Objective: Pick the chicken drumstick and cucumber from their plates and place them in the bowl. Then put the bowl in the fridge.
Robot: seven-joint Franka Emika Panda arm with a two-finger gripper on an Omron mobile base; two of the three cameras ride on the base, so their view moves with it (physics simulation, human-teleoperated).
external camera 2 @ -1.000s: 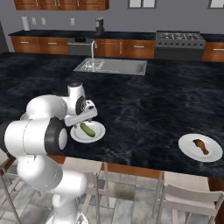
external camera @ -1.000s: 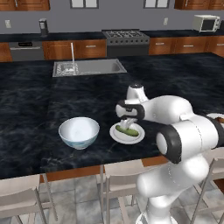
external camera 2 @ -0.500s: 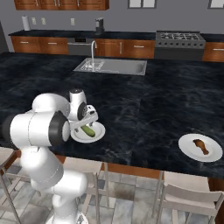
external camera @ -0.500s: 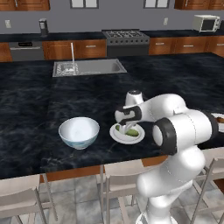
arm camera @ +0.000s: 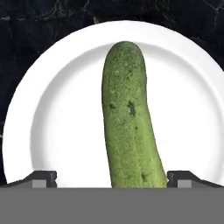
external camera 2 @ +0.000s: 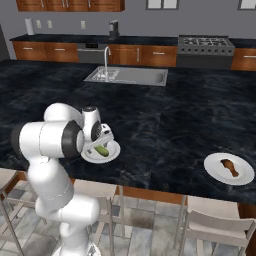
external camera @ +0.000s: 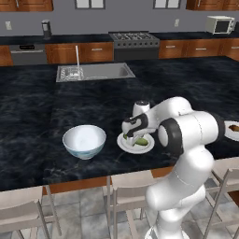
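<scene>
The gripper point(arm camera: 112, 177) hangs just above the cucumber plate point(arm camera: 52, 109), jaws spread wide, one fingertip point(arm camera: 41, 178) on each side of the cucumber point(arm camera: 127, 122). The hand view shows clear white plate between the left tip and the green skin, so nothing is gripped. Whether the tips touch the plate cannot be told. The cucumber lies flat across the plate's middle, running lengthwise between the fingers.

From the left base view, the gripper point(external camera: 134, 135) sits low over the plate point(external camera: 122, 144), and the cucumber point(external camera: 141, 141) shows just beside it. The bowl point(external camera: 84, 141) stands upright on the counter point(external camera: 42, 112) left of that plate, apart from it. From the right base view, the drumstick point(external camera 2: 230, 167) lies on the second plate point(external camera 2: 218, 172), well to the right of the cucumber plate point(external camera 2: 114, 152) along the counter's near edge. The sink point(external camera 2: 127, 76) lies beyond, at the counter's far side.

Compared with half a second and one second before, the hand has come down closer to the cucumber; the jaws are as wide as before, and cucumber, bowl and drumstick have not moved.
</scene>
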